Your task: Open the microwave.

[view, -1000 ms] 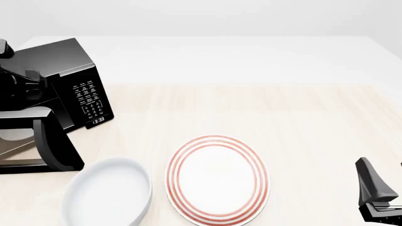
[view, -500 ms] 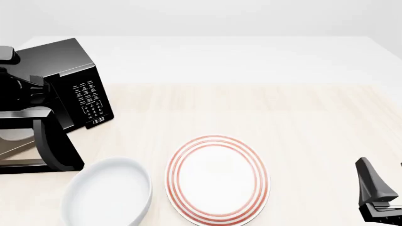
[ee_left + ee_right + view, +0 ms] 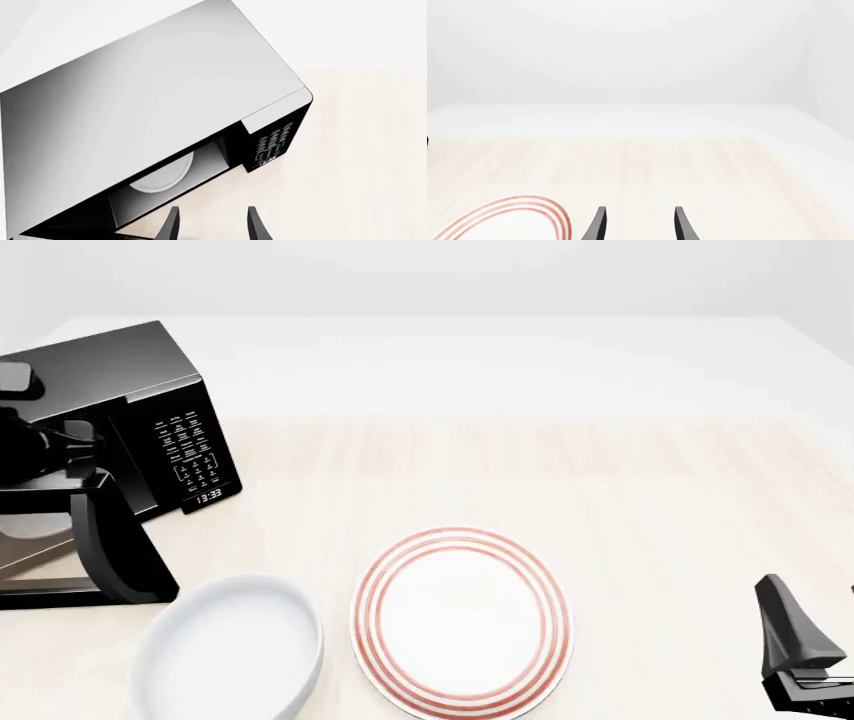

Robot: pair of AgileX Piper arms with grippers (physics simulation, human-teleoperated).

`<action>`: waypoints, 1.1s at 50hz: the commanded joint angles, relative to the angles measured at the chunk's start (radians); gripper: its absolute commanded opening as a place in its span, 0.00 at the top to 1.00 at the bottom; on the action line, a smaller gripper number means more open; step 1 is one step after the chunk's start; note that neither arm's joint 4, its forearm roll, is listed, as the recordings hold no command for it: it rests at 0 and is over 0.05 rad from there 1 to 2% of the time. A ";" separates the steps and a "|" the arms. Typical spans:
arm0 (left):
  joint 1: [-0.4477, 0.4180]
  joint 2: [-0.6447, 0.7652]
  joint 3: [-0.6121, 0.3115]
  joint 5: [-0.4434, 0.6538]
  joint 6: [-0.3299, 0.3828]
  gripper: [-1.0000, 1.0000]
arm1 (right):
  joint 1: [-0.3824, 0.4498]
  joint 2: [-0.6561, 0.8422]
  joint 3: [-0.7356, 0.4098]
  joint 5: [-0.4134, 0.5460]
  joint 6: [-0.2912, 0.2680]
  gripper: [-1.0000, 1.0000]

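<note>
The left gripper [image 3: 212, 226] hangs above the open mouth of the microwave [image 3: 153, 130], its two thin black fingers spread apart with bare tabletop between them and nothing held. In the front view the left arm [image 3: 40, 445] shows as a dark mass over the oven's front, so the fingertips themselves are hidden there. The right gripper [image 3: 639, 225] sits low at the near right of the table, its fingers likewise parted and empty, well away from the work.

The microwave stands at the table's far left, turned at an angle. Its door [image 3: 114, 550] is swung well out toward the camera side, and the cavity lies exposed with the white round turntable [image 3: 163, 175] visible inside. Still, the opening looks unfinished; what remains is probably for the left arm to lower to the door and push it further open.

The oven is a glossy black box whose top reflects pale grey, with a keypad panel [image 3: 191, 455] of small white labels and a digital clock beneath. Near it lie a smooth white bowl [image 3: 227, 650] and a flat white plate [image 3: 461, 620] ringed in red, both on the pale wood-grain table [image 3: 667, 490].
</note>
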 commanded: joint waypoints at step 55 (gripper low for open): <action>0.037 -0.089 0.124 -0.013 -0.023 0.00 | 0.000 0.000 0.000 0.000 0.000 0.00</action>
